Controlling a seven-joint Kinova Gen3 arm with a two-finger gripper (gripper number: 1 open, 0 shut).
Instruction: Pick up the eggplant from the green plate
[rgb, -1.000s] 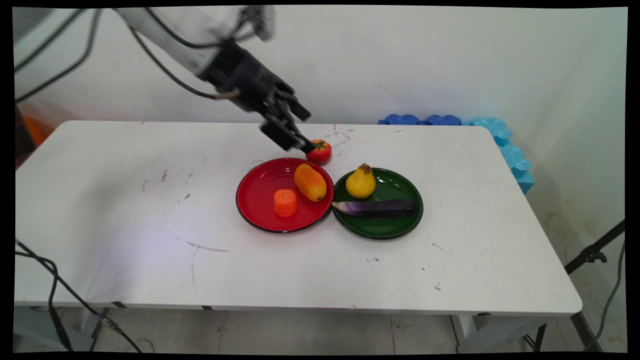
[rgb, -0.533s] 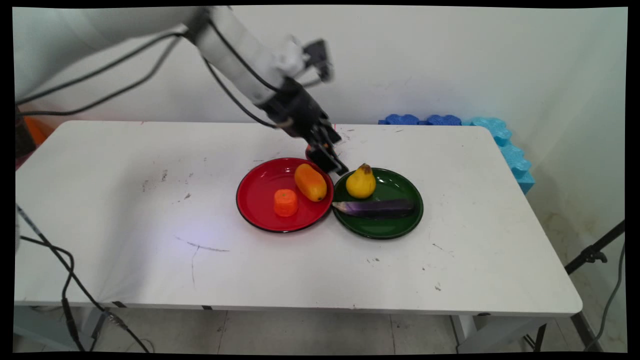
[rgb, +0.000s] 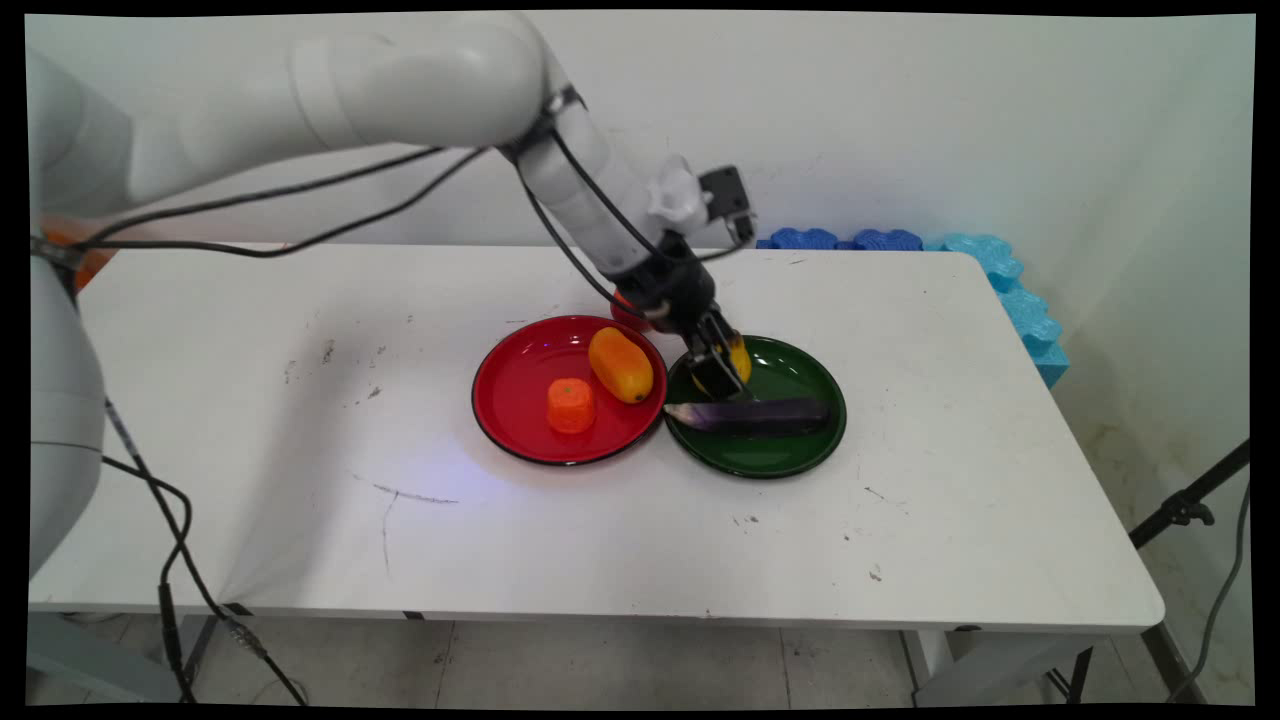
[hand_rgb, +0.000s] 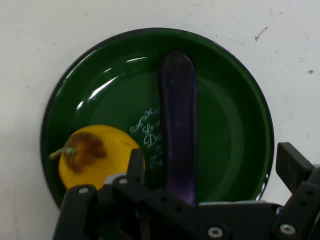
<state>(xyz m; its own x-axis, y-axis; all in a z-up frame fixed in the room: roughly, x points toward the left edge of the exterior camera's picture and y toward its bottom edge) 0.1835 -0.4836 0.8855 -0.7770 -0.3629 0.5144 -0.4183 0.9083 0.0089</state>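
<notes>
Counter (rgb: 250, 400): 2 plates, 1 red (rgb: 520, 400) and 1 green (rgb: 800, 450), rims touching or nearly so. Red plate carries 2 items: 1 orange oval fruit (rgb: 621, 365) and 1 short orange stub (rgb: 571, 405). Green plate carries 2 items: 1 yellow pear (hand_rgb: 92, 155) and 1 purple eggplant (rgb: 755, 415). 1 small red fruit (rgb: 625, 315) sits on the counter just behind the red plate, mostly hidden by the arm. Blue foam blocks (rgb: 990, 262) along the far right edge of the counter.

Eggplant: lies flat, long axis left-right across the near half of the green plate in the main view, pale end toward the red plate. In the hand view it runs top to bottom between the 2 fingers.

Pear: on the far-left part of the green plate, stem end facing up toward the hand camera, beside the eggplant.

Gripper (rgb: 722, 378): open wide, holding nothing. It is low over the green plate. 1 finger (hand_rgb: 136, 162) stands between pear and eggplant, the other finger (hand_rgb: 292, 167) out near the plate's rim on the eggplant's far side. Contact with pear or eggplant: cannot tell
</notes>
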